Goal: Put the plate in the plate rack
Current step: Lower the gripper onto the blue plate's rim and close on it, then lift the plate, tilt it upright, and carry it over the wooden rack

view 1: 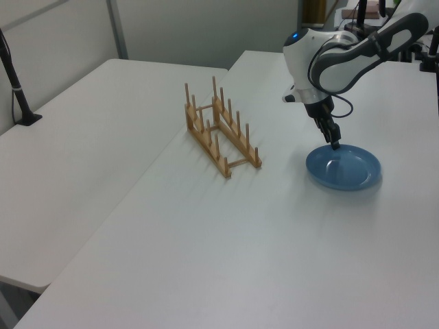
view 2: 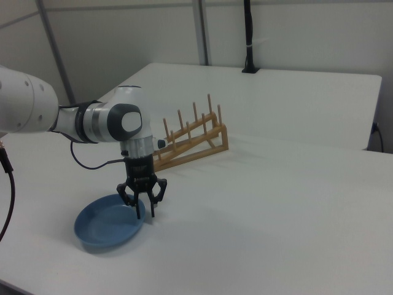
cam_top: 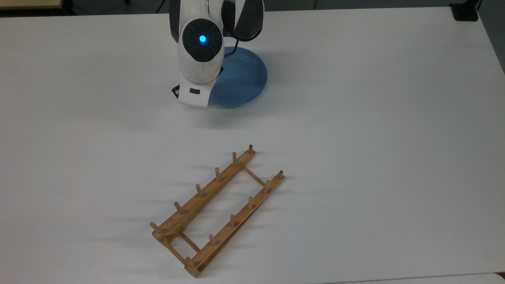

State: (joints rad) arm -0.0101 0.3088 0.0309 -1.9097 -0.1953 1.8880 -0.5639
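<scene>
The blue plate (cam_top: pixel 242 77) lies flat on the white table, its left part in the top view covered by the white arm. It also shows in the left view (view 1: pixel 346 169) and in the right view (view 2: pixel 104 226). My gripper (view 2: pixel 143 212) points down at a slant and is open. It straddles the plate's rim, one finger (view 2: pixel 136 211) over the plate's inside and the other just outside it. In the left view the gripper (view 1: pixel 335 142) is at the plate's far-left rim. The wooden plate rack (cam_top: pixel 217 207) (view 1: pixel 221 130) (view 2: pixel 190 142) stands apart, with nothing in it.
A second white table (view 1: pixel 82 137) adjoins this one, and a black clamped post (view 1: pixel 17 86) (view 2: pixel 249 37) stands on it. A black object (cam_top: pixel 465 12) sits at the top view's upper right corner. Bare tabletop lies between plate and rack.
</scene>
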